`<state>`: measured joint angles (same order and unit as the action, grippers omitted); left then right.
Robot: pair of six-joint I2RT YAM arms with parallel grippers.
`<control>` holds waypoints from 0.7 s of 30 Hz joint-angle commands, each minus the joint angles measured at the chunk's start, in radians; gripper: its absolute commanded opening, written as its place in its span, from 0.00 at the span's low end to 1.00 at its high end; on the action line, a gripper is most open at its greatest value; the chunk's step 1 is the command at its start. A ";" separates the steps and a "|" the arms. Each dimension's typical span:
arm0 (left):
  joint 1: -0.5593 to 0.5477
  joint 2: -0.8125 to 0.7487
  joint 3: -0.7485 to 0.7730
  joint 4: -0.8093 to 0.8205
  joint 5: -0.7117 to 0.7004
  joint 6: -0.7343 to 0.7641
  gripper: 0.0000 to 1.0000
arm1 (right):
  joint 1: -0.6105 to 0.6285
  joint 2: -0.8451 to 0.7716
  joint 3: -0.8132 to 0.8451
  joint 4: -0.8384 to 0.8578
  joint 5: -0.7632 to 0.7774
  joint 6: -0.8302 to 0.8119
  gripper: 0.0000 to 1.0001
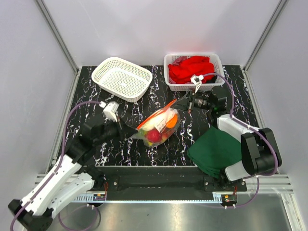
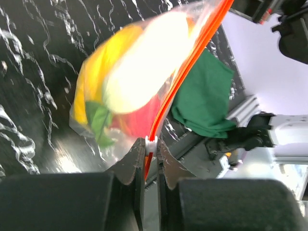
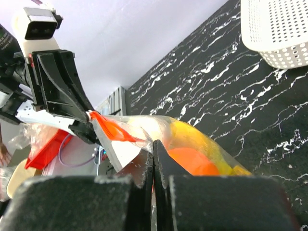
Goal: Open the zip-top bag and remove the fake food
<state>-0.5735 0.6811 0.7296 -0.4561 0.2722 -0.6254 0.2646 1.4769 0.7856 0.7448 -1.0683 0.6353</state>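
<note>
Left wrist view: fake food (image 2: 94,91) blurred inside zip-top bag (image 2: 159,57); single pieces indistinct. Top view: green cloth (image 1: 211,147), right part hidden under right arm (image 1: 255,151).

The top camera is looking down on the table (image 1: 120,149); both wrist cameras are closely facing the bag (image 1: 161,126) from opposite ends.

Mid-frame in the top view is the zip-top bag (image 1: 159,126), fake food (image 1: 155,134) inside. A basket (image 1: 122,79) sits upper left, a second basket (image 1: 180,87) holding a cloth (image 1: 190,70) upper right, and a folded cloth (image 1: 214,149) lower right.
</note>
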 commanded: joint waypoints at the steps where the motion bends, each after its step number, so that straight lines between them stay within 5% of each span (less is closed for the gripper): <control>1: 0.003 -0.101 -0.097 -0.067 0.035 -0.114 0.00 | -0.028 0.017 0.075 0.035 -0.012 -0.063 0.00; 6: 0.001 -0.179 -0.147 -0.099 0.064 -0.120 0.00 | -0.027 0.049 0.098 0.057 -0.079 -0.083 0.00; 10: 0.001 -0.181 -0.043 -0.151 0.049 -0.042 0.33 | -0.027 0.072 0.112 0.065 -0.160 -0.079 0.00; 11: 0.001 -0.173 -0.018 -0.164 0.038 -0.018 0.49 | -0.022 0.075 0.107 0.071 -0.183 -0.080 0.00; 14: 0.001 -0.112 0.094 -0.173 0.015 0.093 0.63 | -0.005 0.068 0.090 0.082 -0.167 -0.085 0.00; 21: 0.001 0.182 0.351 -0.142 0.002 0.370 0.62 | 0.025 0.082 0.116 0.011 -0.171 -0.123 0.00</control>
<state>-0.5739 0.7387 0.9653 -0.6479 0.2821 -0.4515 0.2718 1.5547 0.8528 0.7425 -1.2102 0.5545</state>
